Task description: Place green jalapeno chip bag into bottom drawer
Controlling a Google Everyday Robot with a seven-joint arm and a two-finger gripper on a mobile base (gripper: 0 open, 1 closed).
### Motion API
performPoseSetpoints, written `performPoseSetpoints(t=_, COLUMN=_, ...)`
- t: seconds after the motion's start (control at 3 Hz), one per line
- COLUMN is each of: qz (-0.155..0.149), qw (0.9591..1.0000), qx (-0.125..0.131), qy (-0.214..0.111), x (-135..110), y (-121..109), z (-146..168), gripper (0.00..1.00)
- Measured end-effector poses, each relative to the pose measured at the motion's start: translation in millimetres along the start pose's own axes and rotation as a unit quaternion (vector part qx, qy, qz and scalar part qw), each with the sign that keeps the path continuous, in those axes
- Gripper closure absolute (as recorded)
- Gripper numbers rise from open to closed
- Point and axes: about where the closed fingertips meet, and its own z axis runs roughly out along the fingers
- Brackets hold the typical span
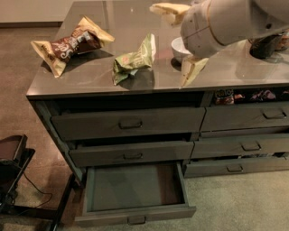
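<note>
The green jalapeno chip bag (134, 59) lies crumpled on the grey counter top (90, 76), near its front edge. The bottom drawer (135, 215) of the left stack is pulled out and empty inside. My gripper (170, 45) hangs over the counter just right of the bag, apart from it. It is open and empty, with one cream finger (168, 11) behind the bag's level and the other (191, 70) nearer the front. My pale arm fills the top right.
A brown-and-tan chip bag (72, 43) lies at the counter's left end. A white bowl (179, 48) is mostly hidden behind my gripper. A dark object (265, 45) stands at the right. Black equipment (11, 164) sits on the floor at lower left.
</note>
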Motion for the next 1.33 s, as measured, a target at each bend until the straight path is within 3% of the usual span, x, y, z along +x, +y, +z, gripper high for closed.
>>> performPoseSetpoints(t=0.33, qz=-0.075, qw=0.9967, qx=0.003, qy=-0.031, x=-17.8, y=-14.3, z=37.7, gripper=0.0)
performPoseSetpoints(t=0.67, qz=-0.121, qw=0.9915, qx=-0.003, qy=-0.048, x=-24.8, y=-20.9, z=72.9, gripper=0.0)
performPoseSetpoints(t=1.0, qz=-0.139, qw=0.9887, qx=-0.004, qy=-0.056, x=-23.9, y=-23.6, z=101.0, gripper=0.0)
performPoseSetpoints(t=1.33, qz=-0.14, qw=0.9886, qx=-0.001, qy=-0.057, x=-19.0, y=-28.1, z=124.1, gripper=0.02)
